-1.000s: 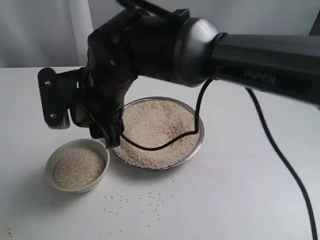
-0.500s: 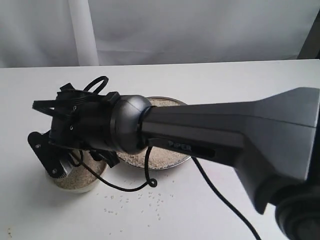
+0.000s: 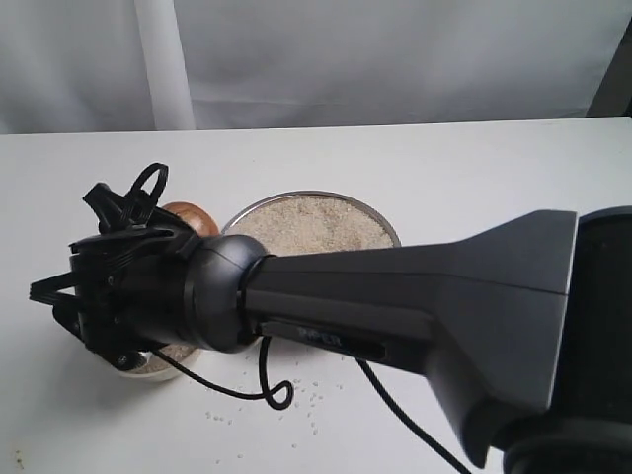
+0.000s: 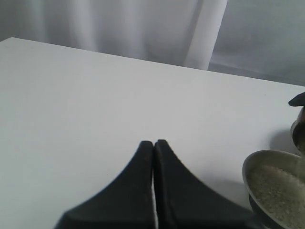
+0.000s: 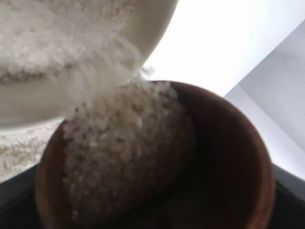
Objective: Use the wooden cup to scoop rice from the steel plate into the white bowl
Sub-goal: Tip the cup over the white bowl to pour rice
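The wooden cup (image 5: 228, 157) was clamped in the right hand (image 5: 155, 214) and was tipped over the white bowl (image 5: 153, 29), and the rice (image 5: 124, 148) was being poured in. The bowl looked only partly filled, but grains could still be spilled over its rim if the cup were tipped too fast. Some loose grains (image 3: 296, 403) were already seen on the surface (image 3: 474, 168). The bowl could also be bumped by the cup's lip, since they were so close. The left hand (image 4: 153, 143) was seen pressed together, holding nothing, away from the steel plate (image 4: 248, 186), where more rice was left.
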